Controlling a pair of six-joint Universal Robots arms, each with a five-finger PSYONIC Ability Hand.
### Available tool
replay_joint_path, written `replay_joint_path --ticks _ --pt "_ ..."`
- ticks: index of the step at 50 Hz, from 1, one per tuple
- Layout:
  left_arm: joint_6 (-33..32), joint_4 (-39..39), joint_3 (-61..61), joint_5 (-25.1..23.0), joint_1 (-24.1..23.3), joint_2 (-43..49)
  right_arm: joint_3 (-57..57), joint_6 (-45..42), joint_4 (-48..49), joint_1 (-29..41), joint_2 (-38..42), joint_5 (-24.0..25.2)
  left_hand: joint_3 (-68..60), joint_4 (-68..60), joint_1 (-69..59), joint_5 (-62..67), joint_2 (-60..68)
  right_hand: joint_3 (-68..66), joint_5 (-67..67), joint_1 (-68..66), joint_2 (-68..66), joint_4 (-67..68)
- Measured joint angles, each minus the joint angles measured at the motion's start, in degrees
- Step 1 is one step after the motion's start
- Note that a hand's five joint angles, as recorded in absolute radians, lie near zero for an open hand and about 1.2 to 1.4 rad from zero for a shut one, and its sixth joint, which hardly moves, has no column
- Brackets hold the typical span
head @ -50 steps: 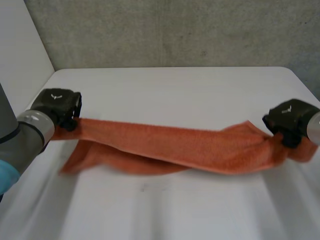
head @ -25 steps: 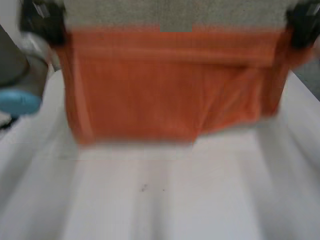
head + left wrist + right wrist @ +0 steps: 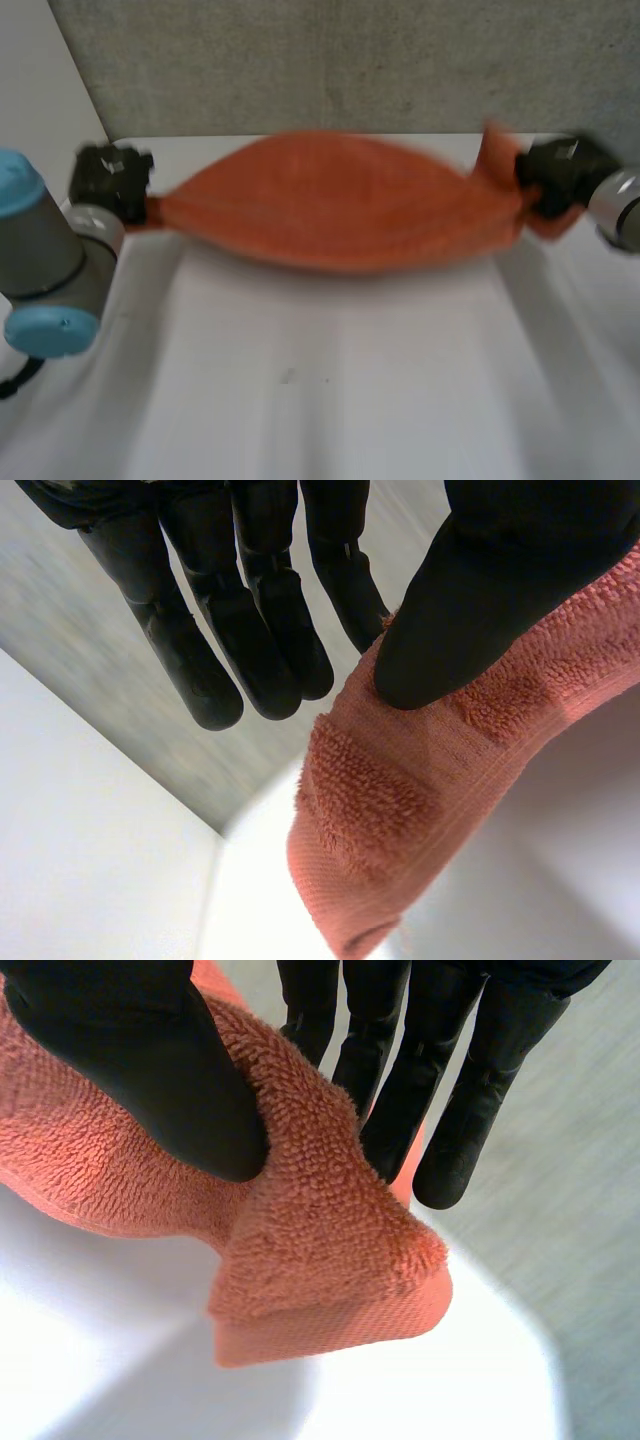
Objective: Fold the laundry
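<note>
An orange towel is stretched between my two hands above the white table, billowing in the middle. My left hand pinches the towel's left end; in the left wrist view the thumb presses the towel against the fingers. My right hand pinches the right end, where a corner sticks up past it. In the right wrist view the thumb clamps the towel against the fingers.
A grey wall rises behind the table's far edge. A white panel stands at the left. The table's near part lies bare below the towel.
Both hands swung the towel up so that it hung open like a sheet, then brought it down and away toward the table's far side, where it now billows.
</note>
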State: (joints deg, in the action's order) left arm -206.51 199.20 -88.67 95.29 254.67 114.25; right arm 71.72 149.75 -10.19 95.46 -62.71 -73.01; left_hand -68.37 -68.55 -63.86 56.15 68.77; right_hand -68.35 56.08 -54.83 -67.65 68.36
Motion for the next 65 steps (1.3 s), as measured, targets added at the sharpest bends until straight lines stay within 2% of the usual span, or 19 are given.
replay_joint_path --ticks 5,7,9,10,11,14,18,24,27,32,36,37,39,43,51,54,56,58,65 --pt "0.06 -0.07 -2.03 0.06 -0.03 3.15 -0.71 -2.83 -4.24 -0.07 7.51 -0.70 0.00 0.00 0.00 0.00 0.00 0.00 0.00 0.00 0.00 0.00" --pt "0.10 -0.10 -2.65 0.10 -0.04 4.13 -1.63 -3.19 -5.52 -0.14 10.28 -1.28 0.00 0.00 0.00 0.00 0.00 15.02 -12.53 10.53 14.52 -14.98" --pt "0.12 -0.14 -3.00 0.13 -0.06 4.46 -2.32 -2.87 -5.98 -0.18 11.64 -1.82 0.00 0.00 0.00 0.00 0.00 23.10 -20.22 17.19 22.79 -22.99" --pt "0.13 -0.14 -3.13 0.14 -0.07 4.49 -2.55 -2.59 -6.04 -0.22 11.97 -2.06 0.00 0.00 0.00 0.00 0.00 35.29 -32.64 26.99 35.02 -35.24" --pt "0.13 -0.17 -3.29 0.15 -0.10 4.44 -3.01 -1.76 -5.96 -0.30 12.35 -2.55 0.00 0.00 0.00 0.00 0.00 41.60 -39.13 31.77 41.73 -41.52" --pt "0.16 -0.20 -3.47 0.16 -0.16 4.04 -3.19 0.14 -5.49 -0.43 11.74 -3.16 0.00 0.00 0.00 0.00 0.00 45.81 -43.87 34.80 44.93 -46.21" --pt "0.18 -0.20 -3.52 0.18 -0.18 3.77 -2.89 1.11 -5.19 -0.49 10.89 -3.28 0.00 0.00 0.00 0.00 0.00 46.09 -44.58 35.02 44.94 -46.78" --pt "0.24 -0.23 -3.82 0.23 -0.27 2.74 5.40 4.60 -1.52 -1.46 0.81 -1.90 0.00 0.00 0.00 0.00 0.00 45.44 -44.03 34.57 44.40 -46.24" --pt "0.24 -0.22 -4.08 0.21 -0.21 2.70 11.01 4.51 1.27 -3.31 -4.82 0.05 0.00 0.00 0.00 0.00 0.00 39.07 -37.31 29.54 38.33 -38.92" --pt "0.29 -0.20 -4.46 0.20 0.03 2.73 23.10 3.94 6.67 -8.31 -16.15 6.55 0.00 0.00 0.00 0.00 0.00 28.88 -28.17 20.93 28.18 -28.98" --pt "0.30 -0.19 -4.52 0.21 0.07 2.72 25.70 3.70 7.45 -9.51 -18.25 8.34 0.00 0.00 0.00 0.00 0.00 27.63 -26.97 19.79 26.64 -27.73" --pt "0.31 -0.16 -4.62 0.23 0.05 2.69 29.70 2.96 8.25 -11.46 -20.94 11.26 0.00 0.00 0.00 0.00 0.00 21.03 -20.60 14.26 20.16 -21.04" --pt "0.32 -0.15 -4.67 0.26 -0.05 2.67 32.99 1.29 8.31 -13.19 -22.21 13.27 0.00 0.00 0.00 0.00 0.00 16.81 -16.53 10.67 16.22 -16.81" --pt "0.32 -0.16 -4.76 0.30 -0.26 2.65 35.61 -0.97 8.15 -14.59 -22.45 14.27 0.00 0.00 0.00 0.00 0.00 12.20 -11.96 6.99 11.76 -12.20" --pt "0.32 -0.14 -5.43 0.27 -0.69 2.64 39.98 -6.15 8.17 -15.90 -19.23 14.74 0.00 0.00 0.00 0.00 0.00 12.53 -11.12 7.18 12.02 -12.52" --pt "0.31 -0.11 -5.55 0.22 -0.75 2.65 39.89 -6.64 8.85 -15.81 -16.98 14.65 0.00 0.00 0.00 0.00 0.00 20.83 -17.51 14.09 20.82 -20.73" --pt "0.31 -0.07 -5.57 0.20 -0.76 2.68 39.24 -6.76 10.35 -15.71 -15.03 14.57 0.00 0.00 0.00 0.00 0.00 34.45 -31.34 25.56 33.75 -34.41" --pt "0.30 -0.02 -5.57 0.17 -0.76 2.72 38.80 -6.77 11.42 -15.64 -14.01 14.53 0.00 0.00 0.00 0.00 0.00 38.48 -35.67 28.59 37.51 -38.29" --pt "0.26 0.13 -5.56 0.14 -0.71 2.95 35.25 -6.67 17.89 -14.81 -8.02 13.81 0.00 0.00 0.00 0.00 0.00 39.18 -39.23 29.22 40.13 -39.07"
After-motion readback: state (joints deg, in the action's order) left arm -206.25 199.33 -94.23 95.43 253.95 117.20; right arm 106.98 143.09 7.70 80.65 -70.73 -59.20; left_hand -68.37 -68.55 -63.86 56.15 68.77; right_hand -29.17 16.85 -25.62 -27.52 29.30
